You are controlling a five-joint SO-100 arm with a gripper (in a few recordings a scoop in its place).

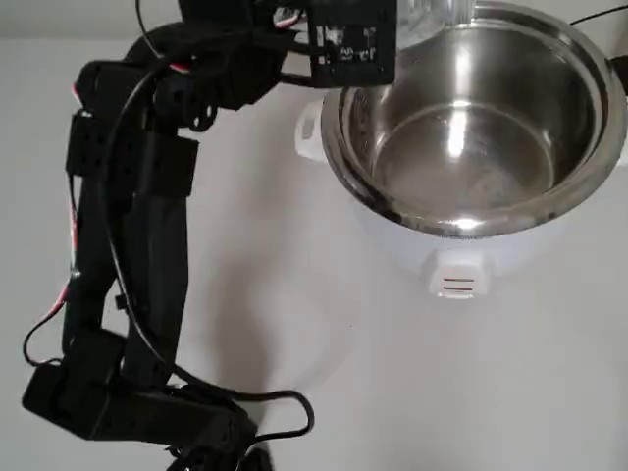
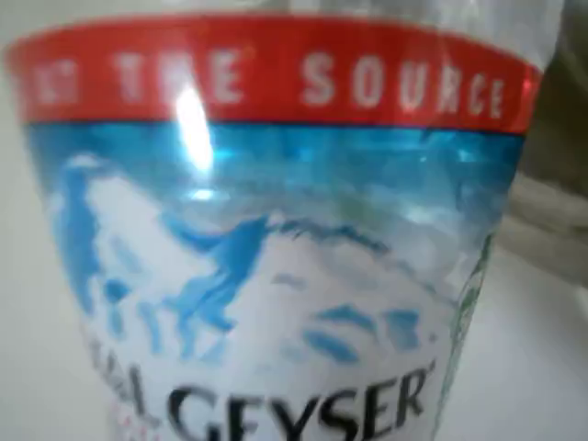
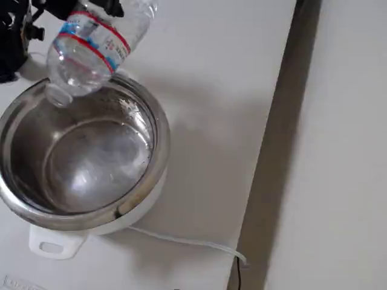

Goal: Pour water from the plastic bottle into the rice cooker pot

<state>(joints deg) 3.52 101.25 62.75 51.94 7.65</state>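
Observation:
The plastic bottle (image 3: pixel 91 48) hangs tilted above the far rim of the rice cooker pot (image 3: pixel 84 157), its neck pointing down into the bowl. Clear water (image 3: pixel 71 74) sits in the lowered neck end; no stream can be made out. My gripper (image 3: pixel 91 7) is shut on the bottle's upper body, with black parts on both sides. In the wrist view the bottle's label (image 2: pixel 276 276) with its red band is pressed close to the lens. From overhead, the shiny pot (image 1: pixel 471 128) sits in its white cooker body (image 1: pixel 456 265), and the arm's wrist (image 1: pixel 353 44) reaches over its rim.
The black arm (image 1: pixel 137 245) runs down the left side of the overhead view, with its base at the bottom left. A white power cord (image 3: pixel 181 241) trails from the cooker toward the table's edge (image 3: pixel 272 151). White tabletop lies in front of the cooker.

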